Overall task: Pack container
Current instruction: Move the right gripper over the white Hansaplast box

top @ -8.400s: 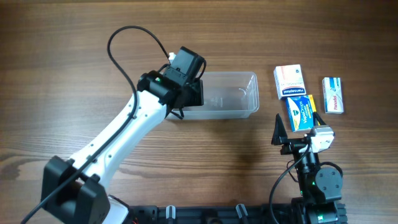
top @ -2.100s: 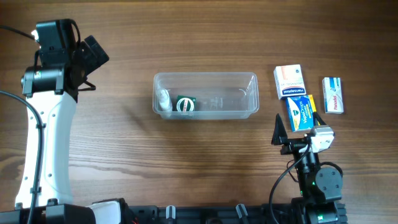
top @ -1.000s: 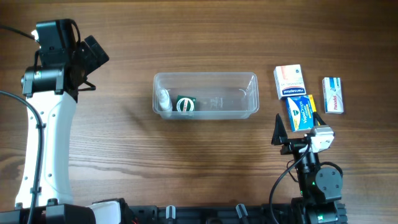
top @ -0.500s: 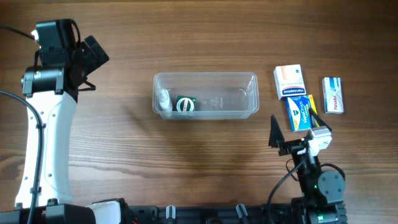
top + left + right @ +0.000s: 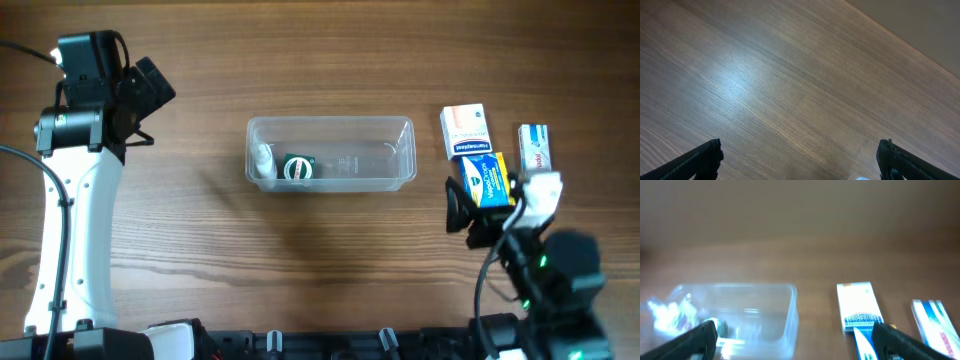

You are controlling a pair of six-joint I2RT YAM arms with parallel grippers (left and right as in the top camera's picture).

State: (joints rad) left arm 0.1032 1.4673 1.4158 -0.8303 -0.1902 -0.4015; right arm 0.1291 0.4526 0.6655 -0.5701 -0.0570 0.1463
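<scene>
Container (image 5: pixel 405 150) sits mid-bench (image 5: pixel 330 260). In its left end lies a bottle (image 5: pixel 263 160), with a round jar (image 5: pixel 297 167) just right of it. To the right of the container, apart from it, are three boxes: rear box (image 5: pixel 464 128), front box (image 5: pixel 484 180) touching it, and far box (image 5: pixel 535 148) rightmost, separate.
</scene>
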